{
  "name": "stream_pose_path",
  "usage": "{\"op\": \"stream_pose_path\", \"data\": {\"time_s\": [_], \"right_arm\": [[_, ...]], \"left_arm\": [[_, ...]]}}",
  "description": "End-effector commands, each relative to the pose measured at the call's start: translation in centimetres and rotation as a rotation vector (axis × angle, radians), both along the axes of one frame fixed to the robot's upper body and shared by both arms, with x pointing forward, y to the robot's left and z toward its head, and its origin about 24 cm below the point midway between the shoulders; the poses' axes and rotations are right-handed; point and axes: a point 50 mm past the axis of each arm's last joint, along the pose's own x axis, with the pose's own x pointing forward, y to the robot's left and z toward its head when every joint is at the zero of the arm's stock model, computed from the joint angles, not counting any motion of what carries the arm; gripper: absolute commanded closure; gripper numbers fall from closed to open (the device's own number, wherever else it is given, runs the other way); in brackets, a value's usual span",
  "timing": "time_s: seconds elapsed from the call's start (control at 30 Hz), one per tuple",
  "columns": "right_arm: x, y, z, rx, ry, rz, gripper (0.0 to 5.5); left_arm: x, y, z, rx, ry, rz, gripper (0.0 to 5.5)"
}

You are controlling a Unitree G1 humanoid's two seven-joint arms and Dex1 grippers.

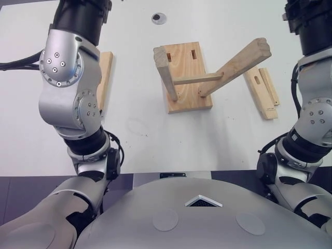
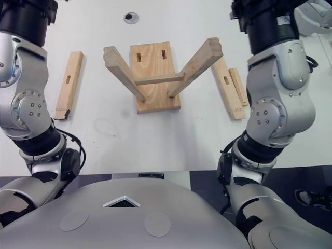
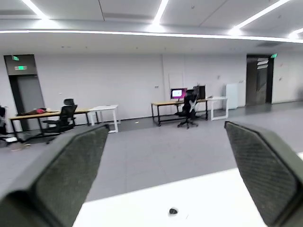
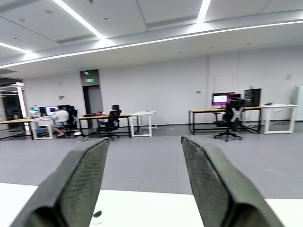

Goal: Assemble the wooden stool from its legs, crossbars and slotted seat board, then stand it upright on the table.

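Observation:
The slotted seat board (image 1: 189, 101) lies flat at the middle of the white table (image 1: 155, 140). Two legs stand up out of it, splayed apart: one on the left (image 1: 167, 72), one on the right (image 1: 238, 65). A thin crossbar (image 1: 197, 79) joins them. A loose leg (image 2: 69, 83) lies flat to the left of the board. On the right lie another loose leg (image 1: 258, 92) and a thin crossbar (image 1: 270, 85). My left gripper (image 3: 163, 142) is open and holds nothing, raised over the table's far part and facing the room. My right gripper (image 4: 144, 146) is open too, facing the same way.
A small black round thing (image 1: 159, 18) sits on the table beyond the seat board. Both forearms rise at the table's sides, the left beside the loose left leg. Beyond the table is an office floor with desks and chairs.

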Motion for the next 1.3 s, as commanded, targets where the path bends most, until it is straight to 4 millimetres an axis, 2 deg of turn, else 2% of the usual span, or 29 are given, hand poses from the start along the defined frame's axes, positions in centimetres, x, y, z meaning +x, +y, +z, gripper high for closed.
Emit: {"op": "stream_pose_path", "data": {"time_s": [0.03, 0.1, 0.17, 0.27, 0.37, 0.43, 0.5, 0.6, 0.7, 0.8, 0.87, 0.93, 1.0, 1.03, 1.13, 1.2, 1.23, 1.3], "right_arm": [[0.2, -3.7, -6.9, -0.268, 0.375, -0.131, 2.61], [-1.1, -3.6, -11.3, -0.442, 0.571, -0.02, 2.61], [-2.5, -2.6, -14.5, -0.574, 0.664, 0.126, 2.61], [-3.4, -0.1, -17.0, -0.613, 0.662, 0.331, 2.61], [-4.3, 1.4, -19.1, -0.787, 0.697, 0.501, 2.61], [-4.8, 2.5, -19.1, -0.883, 0.677, 0.618, 2.61], [-5.3, 4.1, -18.4, -0.893, 0.63, 0.731, 2.61], [-6.6, 7.1, -16.4, -0.787, 0.507, 0.961, 2.61], [-7.6, 7.8, -14.6, -0.656, 0.444, 1.096, 2.61], [-6.5, 5.6, -14.2, -0.676, 0.46, 1.0, 2.61], [-6.0, 3.6, -13.9, -0.713, 0.484, 0.935, 2.61], [-5.3, 0.8, -13.5, -0.767, 0.514, 0.853, 2.61], [-3.6, -1.0, -13.3, -0.836, 0.497, 0.737, 2.61], [-2.1, -1.5, -13.6, -0.864, 0.476, 0.632, 2.61], [1.9, -2.0, -14.5, -0.827, 0.407, 0.387, 2.61], [3.8, -2.1, -15.2, -0.781, 0.383, 0.299, 2.61], [4.3, -2.6, -15.7, -0.788, 0.39, 0.247, 2.61], [4.9, -2.9, -17.3, -0.828, 0.45, 0.228, 2.61]], "left_arm": [[-0.1, 1.9, -6.7, 0.17, 0.29, 0.028, 0.98], [-0.4, 2.0, -10.4, 0.16, 0.457, -0.034, 0.98], [-0.6, 1.4, -13.7, 0.195, 0.594, -0.137, 0.98], [-0.3, 0.2, -16.5, 0.284, 0.673, -0.27, 0.98], [0.9, -0.9, -20.0, 0.348, 0.769, -0.376, 0.98], [1.8, -2.0, -20.4, 0.326, 0.732, -0.472, 0.98], [2.5, -2.3, -20.8, 0.373, 0.691, -0.535, 0.98], [2.7, -0.8, -20.8, 0.324, 0.638, -0.581, 0.98], [2.5, 2.0, -19.9, 0.296, 0.579, -0.572, 0.98], [3.2, 5.8, -18.5, 0.351, 0.521, -0.444, 0.98], [3.3, 7.3, -17.4, 0.346, 0.475, -0.384, 0.98], [2.2, 8.8, -16.6, 0.392, 0.485, -0.333, 0.98], [-0.3, 8.7, -16.1, 0.444, 0.53, -0.38, 0.98], [-1.8, 8.3, -16.1, 0.48, 0.57, -0.431, 0.98], [-5.3, 7.6, -16.3, 0.631, 0.698, -0.543, 0.98], [-6.6, 7.8, -15.9, 0.7, 0.747, -0.564, 0.98], [-6.6, 7.5, -15.6, 0.732, 0.756, -0.592, 0.98], [-6.4, 6.0, -15.6, 0.731, 0.751, -0.658, 0.98]]}}
